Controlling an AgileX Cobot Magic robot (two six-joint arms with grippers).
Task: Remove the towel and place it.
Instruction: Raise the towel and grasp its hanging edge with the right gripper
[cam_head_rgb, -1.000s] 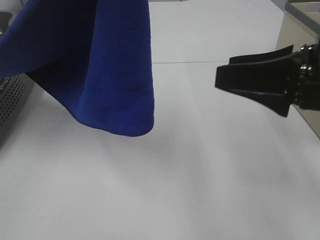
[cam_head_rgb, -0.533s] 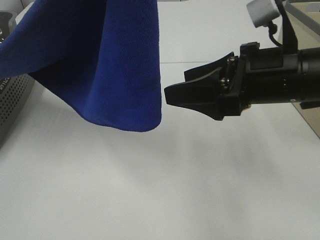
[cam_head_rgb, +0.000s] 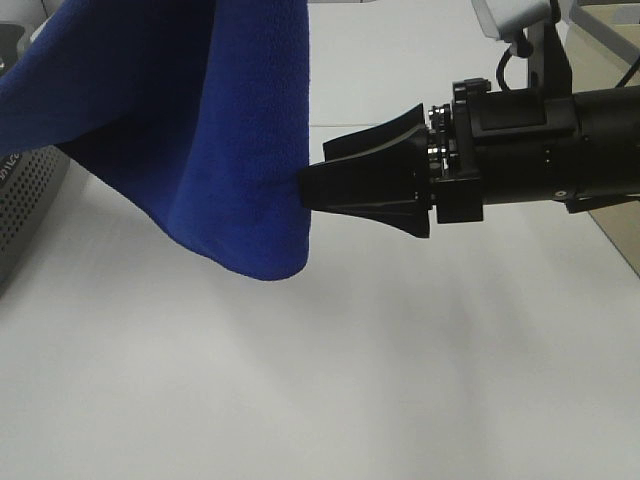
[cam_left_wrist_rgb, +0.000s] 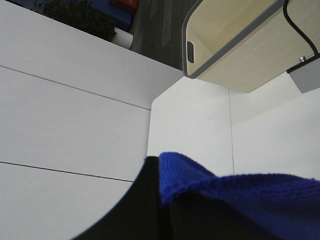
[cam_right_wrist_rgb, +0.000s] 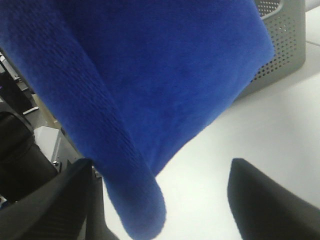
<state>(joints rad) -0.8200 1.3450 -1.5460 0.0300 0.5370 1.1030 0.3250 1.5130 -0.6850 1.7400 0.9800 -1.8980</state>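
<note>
The deep-blue towel (cam_head_rgb: 200, 130) hangs from above the picture's top edge, its lower fold well clear of the white table (cam_head_rgb: 330, 380). In the left wrist view my left gripper (cam_left_wrist_rgb: 165, 210) is shut on a bunched edge of the towel (cam_left_wrist_rgb: 240, 200). My right gripper (cam_head_rgb: 312, 170) reaches in level from the right, open, its fingertips at the towel's right edge. The right wrist view shows the towel (cam_right_wrist_rgb: 150, 75) hanging between the spread fingers (cam_right_wrist_rgb: 270, 200), its lower tip in the gap of the gripper (cam_right_wrist_rgb: 160, 215).
A grey perforated basket (cam_head_rgb: 25, 200) stands at the left edge behind the towel, seen as the basket (cam_right_wrist_rgb: 280, 50) in the right wrist view. A beige box with a grey rim (cam_left_wrist_rgb: 235, 45) sits at the table's far right corner.
My right arm has pushed leftward across the table from the right edge until its open fingers reach the towel's edge. The towel has swayed slightly; the left gripper's hold is unchanged.
</note>
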